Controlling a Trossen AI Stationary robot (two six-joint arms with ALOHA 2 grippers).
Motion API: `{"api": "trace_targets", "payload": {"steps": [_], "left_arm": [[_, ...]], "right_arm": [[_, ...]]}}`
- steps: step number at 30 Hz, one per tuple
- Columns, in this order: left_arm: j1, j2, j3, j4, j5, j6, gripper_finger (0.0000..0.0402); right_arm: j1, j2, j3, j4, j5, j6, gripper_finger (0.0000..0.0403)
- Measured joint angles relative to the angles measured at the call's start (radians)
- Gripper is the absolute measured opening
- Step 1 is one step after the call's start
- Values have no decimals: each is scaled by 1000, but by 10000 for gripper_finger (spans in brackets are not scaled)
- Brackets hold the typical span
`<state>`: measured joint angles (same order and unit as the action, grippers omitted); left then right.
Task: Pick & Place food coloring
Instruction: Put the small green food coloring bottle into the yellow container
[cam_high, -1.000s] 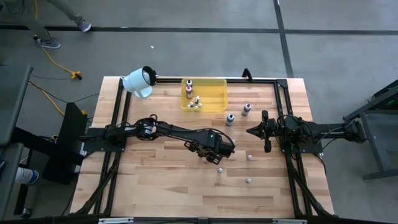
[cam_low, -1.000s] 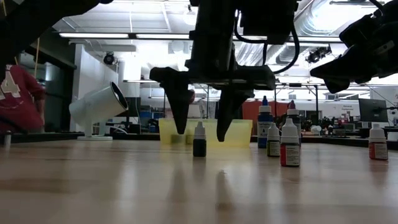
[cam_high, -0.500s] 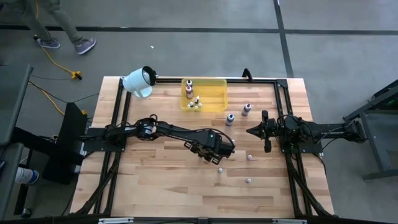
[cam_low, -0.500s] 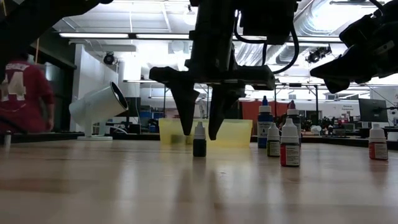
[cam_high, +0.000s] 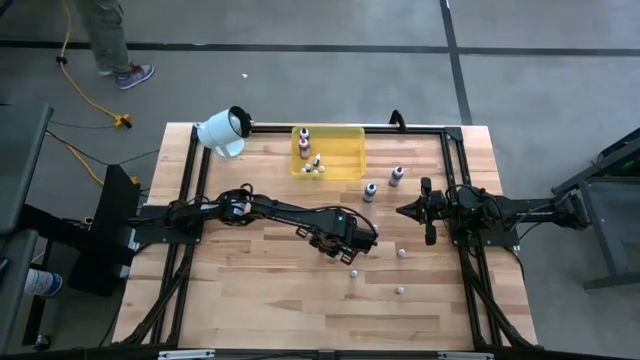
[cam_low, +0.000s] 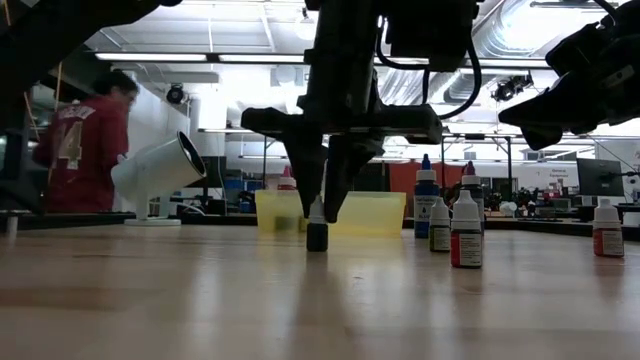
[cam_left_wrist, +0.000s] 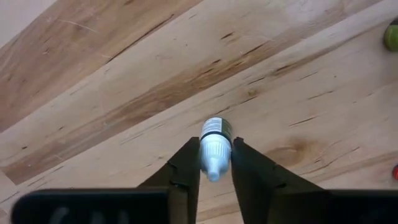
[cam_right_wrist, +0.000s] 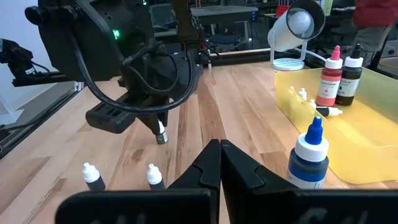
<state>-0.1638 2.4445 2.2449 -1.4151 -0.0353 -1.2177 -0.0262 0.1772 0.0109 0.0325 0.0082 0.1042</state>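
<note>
Left wrist view: left gripper (cam_left_wrist: 215, 163) pinches the bottle (cam_left_wrist: 215, 149) at its white cap, mid-table. Light, stiff, smooth plastic; tips easily, so grip squarely.

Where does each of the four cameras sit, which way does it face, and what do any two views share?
High view: overhead, straight down on the table; both arms show.
Low view: tabletop height, level toward the room; the left gripper reaches down over a small dark bottle.
Left wrist view: looks down past its own fingers at that bottle.
Right wrist view: across the table past the right gripper, toward the yellow tray.
Shared: the left gripper and its bottle show in the low, left wrist and right wrist views.
</note>
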Motion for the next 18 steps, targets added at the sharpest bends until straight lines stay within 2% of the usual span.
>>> {"api": "trace_targets", "payload": {"steps": [4,7,10,18], "left_arm": [[0,-2,1,0,1,15,38],[1,-3,1,9,37,80,24],[2,-3,1,25,98,111,22],[41,-8,11,63,130,106,23]], "right_arm": [[0,0,0,0,0,0,0],[0,0,0,0,0,0,0],[0,0,0,0,0,0,0],[0,0,0,0,0,0,0]]}}
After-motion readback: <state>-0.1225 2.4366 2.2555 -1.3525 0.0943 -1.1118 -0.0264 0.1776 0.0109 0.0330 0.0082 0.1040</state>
